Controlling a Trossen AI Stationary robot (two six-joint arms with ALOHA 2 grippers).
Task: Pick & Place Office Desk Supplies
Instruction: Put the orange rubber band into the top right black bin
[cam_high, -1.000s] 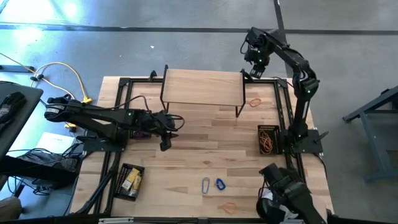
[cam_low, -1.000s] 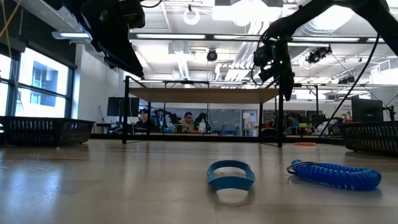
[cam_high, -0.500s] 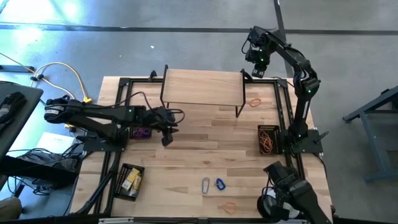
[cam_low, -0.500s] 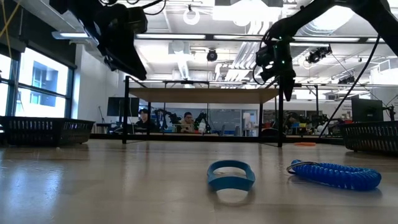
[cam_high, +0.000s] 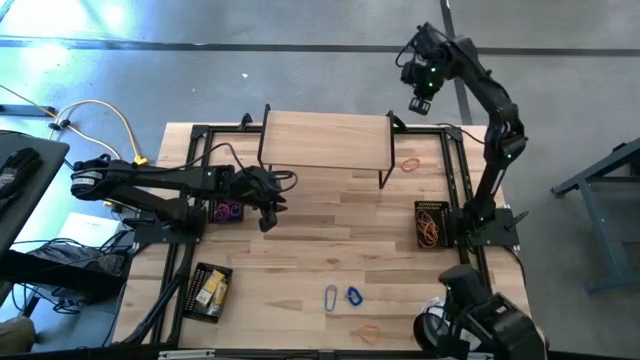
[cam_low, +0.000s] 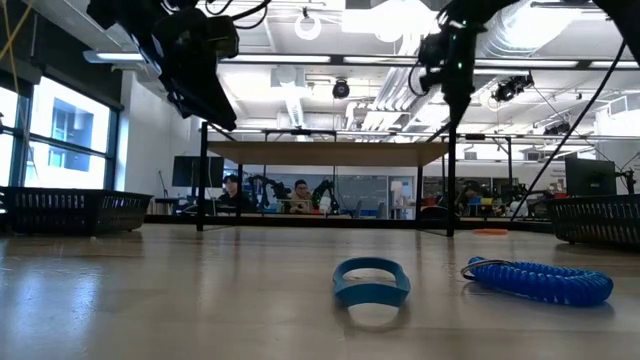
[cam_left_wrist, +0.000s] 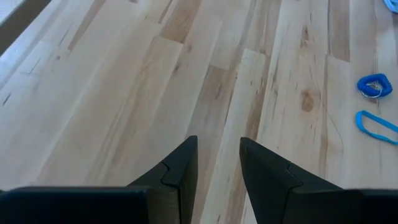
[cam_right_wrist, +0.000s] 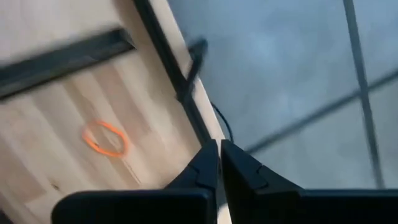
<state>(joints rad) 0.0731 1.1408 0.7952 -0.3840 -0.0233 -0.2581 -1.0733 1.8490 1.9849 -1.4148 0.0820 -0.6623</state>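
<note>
Low view puts a blue loop (cam_low: 371, 281) and a blue coil (cam_low: 540, 280) nearest me on the surface (cam_low: 200, 300). My left end effector (cam_high: 266, 215) hangs over bare wood well apart from them, fingers (cam_left_wrist: 180, 168) slightly parted, pinching nothing. Farther off, my right end effector (cam_high: 421, 103) sits raised beyond the far edge, pressed together, an orange band (cam_right_wrist: 106, 137) below it.

Above bare wooden table (cam_left_wrist: 124, 93), the left gripper (cam_left_wrist: 219, 163) holds its two dark fingers (cam_left_wrist: 180, 165) slightly apart with nothing between, a blue coil (cam_left_wrist: 374, 86) and blue loop (cam_left_wrist: 377, 124) lying beyond.
</note>
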